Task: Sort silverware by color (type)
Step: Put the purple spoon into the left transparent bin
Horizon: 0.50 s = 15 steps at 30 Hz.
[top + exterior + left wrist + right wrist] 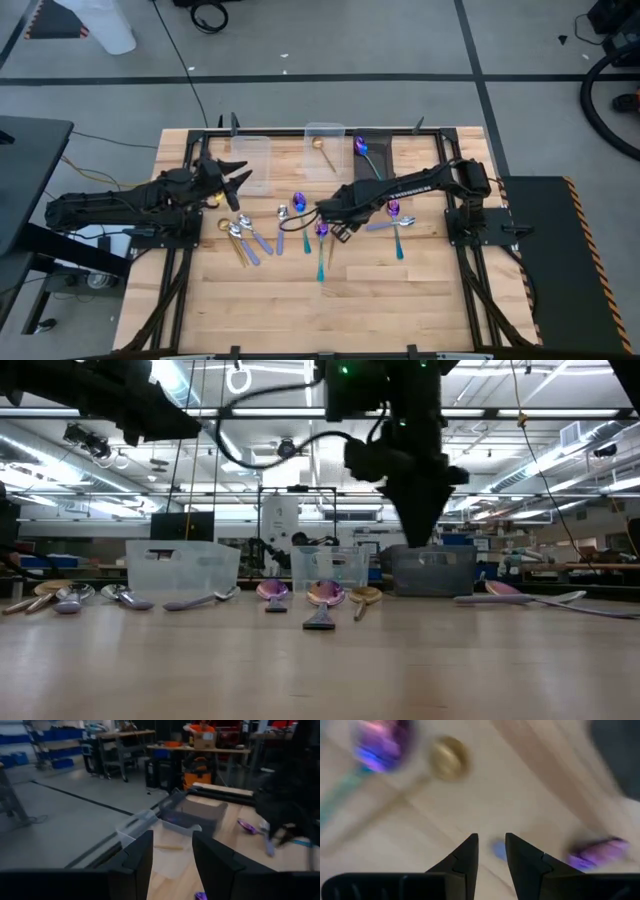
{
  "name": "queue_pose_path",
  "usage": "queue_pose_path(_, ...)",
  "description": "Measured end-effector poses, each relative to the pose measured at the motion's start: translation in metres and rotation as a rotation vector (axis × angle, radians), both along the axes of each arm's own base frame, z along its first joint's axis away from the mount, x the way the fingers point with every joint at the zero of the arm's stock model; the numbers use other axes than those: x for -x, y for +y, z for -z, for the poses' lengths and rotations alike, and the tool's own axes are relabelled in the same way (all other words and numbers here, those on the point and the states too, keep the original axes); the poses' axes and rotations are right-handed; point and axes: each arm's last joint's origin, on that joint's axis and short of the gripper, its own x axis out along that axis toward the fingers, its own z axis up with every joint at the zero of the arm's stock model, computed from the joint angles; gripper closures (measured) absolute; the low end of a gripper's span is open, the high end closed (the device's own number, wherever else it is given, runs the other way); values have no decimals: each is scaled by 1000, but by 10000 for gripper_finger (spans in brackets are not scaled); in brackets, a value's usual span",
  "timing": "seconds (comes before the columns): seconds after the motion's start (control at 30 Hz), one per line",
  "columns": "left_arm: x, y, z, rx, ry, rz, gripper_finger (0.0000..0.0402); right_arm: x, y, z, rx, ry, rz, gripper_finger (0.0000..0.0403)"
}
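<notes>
Several spoons lie flat on the wooden table (400,290). Gold and silver ones (240,238) lie at the left. Purple-blue ones with teal handles (321,240) lie in the middle, and one more (393,209) lies beside a silver one (405,222) at the right. A gold spoon (322,147) lies in the middle clear bin, and a purple-blue one (361,148) in the dark bin. My right gripper (491,845) points down above the middle spoons, open by a narrow gap and empty. My left gripper (172,852) is open and empty, held above the table's left.
Three bins stand in a row at the far edge: a clear one (250,160) at the left, a clear one (326,135) in the middle, and a dark one (378,160) at the right. The near half of the table is bare wood. A person (197,730) shows in the room behind.
</notes>
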Motion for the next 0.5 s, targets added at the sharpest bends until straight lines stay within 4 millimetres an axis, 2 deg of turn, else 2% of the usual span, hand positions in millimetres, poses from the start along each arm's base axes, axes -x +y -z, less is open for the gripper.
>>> queue_pose_path(0.23, -1, -5, 8, 58, 69, 189, 255, 17, -3, 7, -18, 166, -105, 298)
queue_pose_path(0.5, 0, -5, 13, 105, 104, 190, 255, 26, -1, 25, -126, 222, -381, 300)
